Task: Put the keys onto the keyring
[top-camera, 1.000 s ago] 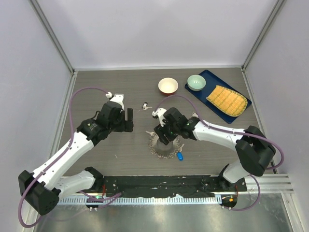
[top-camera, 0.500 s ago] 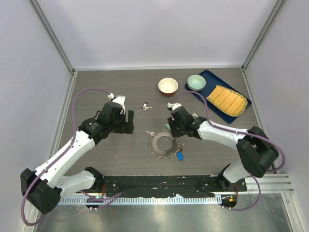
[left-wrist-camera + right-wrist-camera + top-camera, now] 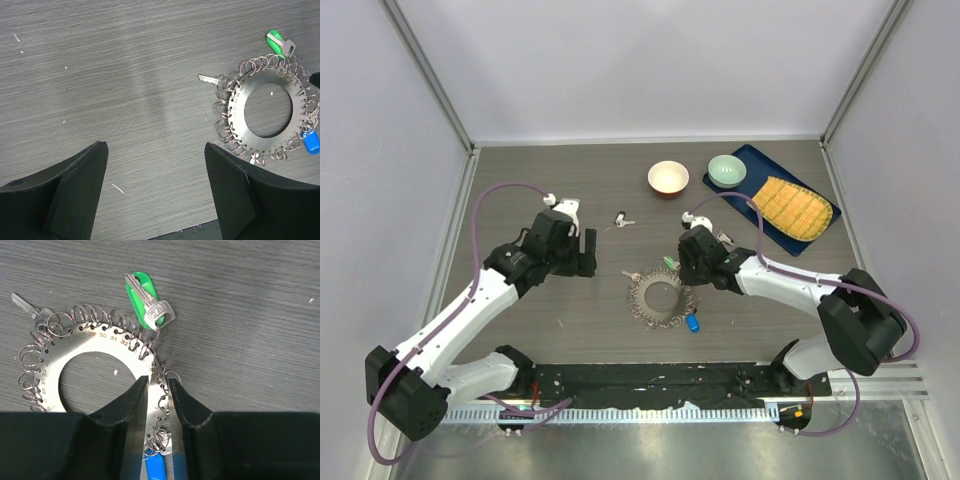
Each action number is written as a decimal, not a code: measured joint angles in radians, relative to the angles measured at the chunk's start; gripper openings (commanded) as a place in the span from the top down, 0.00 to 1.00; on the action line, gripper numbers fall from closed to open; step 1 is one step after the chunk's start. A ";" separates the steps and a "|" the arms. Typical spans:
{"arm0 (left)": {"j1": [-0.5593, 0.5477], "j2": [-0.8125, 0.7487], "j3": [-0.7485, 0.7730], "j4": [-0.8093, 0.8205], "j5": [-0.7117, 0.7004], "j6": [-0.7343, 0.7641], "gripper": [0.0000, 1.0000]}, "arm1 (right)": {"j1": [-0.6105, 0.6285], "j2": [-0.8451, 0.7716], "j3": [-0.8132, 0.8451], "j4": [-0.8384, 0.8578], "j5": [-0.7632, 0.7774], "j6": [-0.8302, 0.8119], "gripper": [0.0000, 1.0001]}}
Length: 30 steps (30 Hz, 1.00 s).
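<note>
The keyring (image 3: 642, 296) lies flat mid-table, a metal disc fringed with small rings. It also shows in the left wrist view (image 3: 240, 107) and the right wrist view (image 3: 85, 342). A green-capped key (image 3: 668, 262) (image 3: 142, 292), a blue-capped key (image 3: 692, 323) (image 3: 311, 142) and a plain silver key (image 3: 207, 78) hang on it. A loose black-headed key (image 3: 620, 218) lies behind it. My right gripper (image 3: 686, 280) (image 3: 158, 382) hovers over the ring's right rim, fingers nearly together, holding nothing. My left gripper (image 3: 586, 250) (image 3: 156, 165) is open and empty, left of the ring.
An orange-rimmed bowl (image 3: 668, 178) and a pale green bowl (image 3: 727, 170) stand at the back. A blue tray (image 3: 752, 160) with a yellow ribbed pad (image 3: 790, 205) lies at the back right. Grey walls enclose the table on three sides.
My right gripper has sunk slightly and moved to the right from over the middle of the keyring to its right rim, uncovering most of the ring and the green-capped key. The left arm has barely moved.
</note>
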 measured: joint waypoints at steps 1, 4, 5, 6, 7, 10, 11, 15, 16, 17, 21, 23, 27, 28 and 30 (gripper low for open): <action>0.002 0.003 0.000 0.000 0.002 0.000 0.18 | 0.000 -0.006 -0.004 -0.001 0.001 0.008 0.71; 0.007 0.011 0.000 0.000 0.009 0.000 0.18 | 0.000 -0.008 -0.010 0.000 0.007 0.024 0.73; 0.009 0.013 0.000 0.000 0.011 0.000 0.18 | 0.000 -0.009 -0.014 0.000 0.008 0.027 0.74; 0.011 0.014 0.000 0.000 0.015 0.000 0.18 | 0.000 -0.008 -0.016 0.000 0.008 0.028 0.74; 0.012 0.014 0.000 0.000 0.018 0.000 0.18 | 0.000 -0.008 -0.018 0.000 0.008 0.030 0.74; 0.015 0.018 0.000 0.000 0.025 0.000 0.18 | 0.000 -0.007 -0.022 0.014 0.006 0.035 0.75; 0.016 0.020 0.000 0.000 0.027 0.000 0.18 | 0.000 -0.005 -0.022 0.020 0.005 0.036 0.75; 0.019 0.023 0.000 0.000 0.030 0.000 0.17 | 0.000 0.015 -0.023 0.046 0.002 0.043 0.76; 0.019 0.023 0.000 0.000 0.030 0.000 0.17 | 0.000 0.022 -0.023 0.051 0.003 0.045 0.76; 0.020 0.023 0.000 0.000 0.031 0.000 0.17 | 0.000 0.029 -0.023 0.054 0.003 0.045 0.78; 0.020 0.024 0.000 0.000 0.034 0.000 0.17 | 0.000 0.039 -0.035 0.066 0.005 0.052 0.78; 0.021 0.025 0.000 0.000 0.034 0.000 0.17 | 0.000 0.039 -0.040 0.067 0.007 0.053 0.78; 0.023 0.031 0.000 0.000 0.038 0.000 0.17 | 0.000 0.039 -0.051 0.068 0.011 0.053 0.78; 0.024 0.032 0.000 0.000 0.041 0.000 0.17 | 0.000 0.039 -0.054 0.068 0.012 0.053 0.80; 0.026 0.035 0.000 0.000 0.044 0.000 0.17 | 0.000 0.039 -0.060 0.067 0.016 0.053 0.85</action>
